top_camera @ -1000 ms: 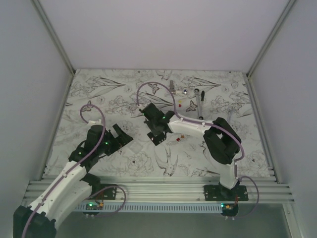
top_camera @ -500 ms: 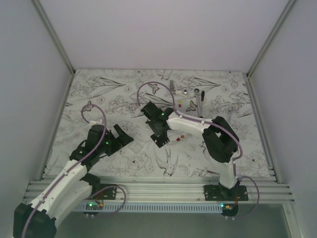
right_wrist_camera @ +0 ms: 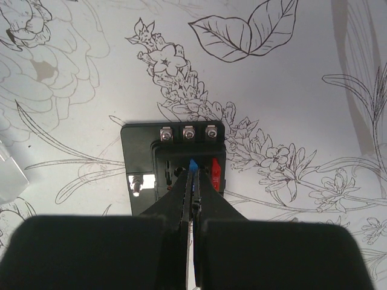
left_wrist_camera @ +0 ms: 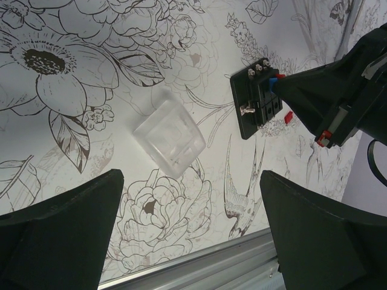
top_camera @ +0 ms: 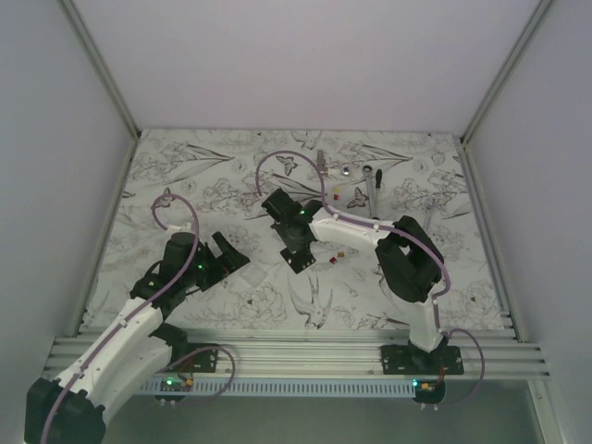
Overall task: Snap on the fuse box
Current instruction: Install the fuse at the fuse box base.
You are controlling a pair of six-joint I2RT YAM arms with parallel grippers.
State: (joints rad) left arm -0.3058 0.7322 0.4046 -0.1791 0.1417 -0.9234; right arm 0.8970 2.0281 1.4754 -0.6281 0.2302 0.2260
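- The left gripper [top_camera: 225,251] hangs over the near-left part of the floral worktop [top_camera: 185,176], pointing toward 1 o'clock in the top view. Its fingers are spread wide with nothing between them.
- In the left wrist view a clear cover [left_wrist_camera: 169,138] lies flat on the worktop below the gap between those fingers. It is apart from both of them.
- The fuse box [right_wrist_camera: 140,148] lies flat near the worktop's middle, at 2 o'clock from the cover and well apart from it.
- The right gripper [right_wrist_camera: 193,175] stands right over the box, its arm reaching in from 4 o'clock. Its fingers are pressed together, pinching a blue fuse [right_wrist_camera: 193,164] whose far end sits at the box's slots.
- A red fuse [right_wrist_camera: 216,171] sits in the box just at 3 o'clock of the blue one, and three silver screws [right_wrist_camera: 187,131] line the box's far edge.
- Loose fuses [top_camera: 337,194] lie farther back, at 1 o'clock from the box.
- A wrench [top_camera: 373,190] lies beside them at 3 o'clock, near the far edge.
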